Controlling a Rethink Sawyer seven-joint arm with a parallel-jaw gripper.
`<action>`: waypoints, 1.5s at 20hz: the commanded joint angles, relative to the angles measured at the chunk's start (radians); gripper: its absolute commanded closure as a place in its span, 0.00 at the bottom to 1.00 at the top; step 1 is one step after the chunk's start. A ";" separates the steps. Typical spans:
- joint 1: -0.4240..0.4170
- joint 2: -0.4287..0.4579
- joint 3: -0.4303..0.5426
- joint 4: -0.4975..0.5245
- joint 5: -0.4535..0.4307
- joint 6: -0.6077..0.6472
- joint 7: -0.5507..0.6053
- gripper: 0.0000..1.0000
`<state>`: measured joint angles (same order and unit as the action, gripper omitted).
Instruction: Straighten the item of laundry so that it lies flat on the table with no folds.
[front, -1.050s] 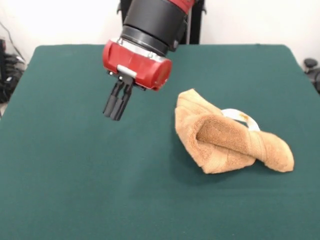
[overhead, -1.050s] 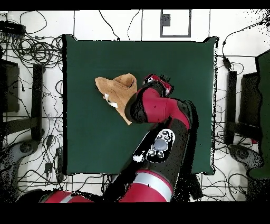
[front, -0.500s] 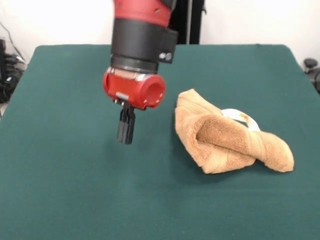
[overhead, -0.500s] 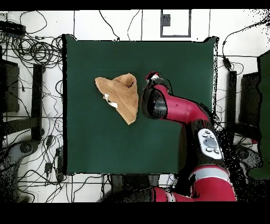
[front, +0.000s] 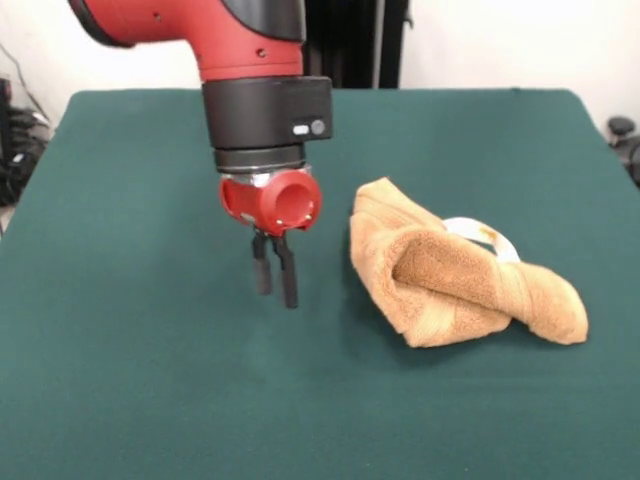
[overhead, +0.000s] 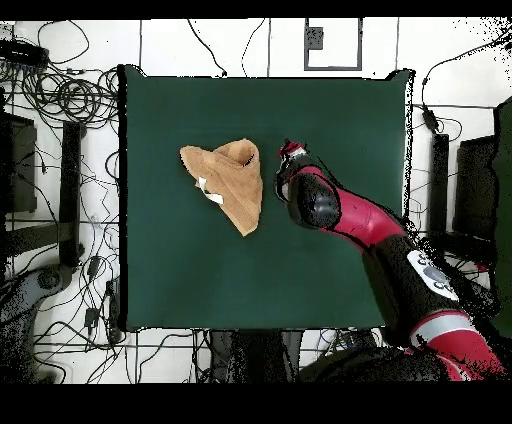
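Dropping beside the towel, the gripper had swung upright, its 2 fingers slightly parted and empty; the towel stayed bunched, ungrasped.

no readable text, labels or numbers

Towel fluffy terry cloth; table matt green felt; arm glossy plastic
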<state>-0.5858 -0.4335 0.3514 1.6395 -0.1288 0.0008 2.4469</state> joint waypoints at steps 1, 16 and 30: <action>-0.050 0.137 0.351 0.161 -0.020 0.050 0.051 0.00; -0.298 0.496 0.658 0.216 0.054 0.222 0.011 0.00; -0.238 0.473 0.649 0.161 0.044 0.388 0.000 0.00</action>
<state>-0.8993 0.0711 0.9697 1.8000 -0.1265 0.2921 2.4469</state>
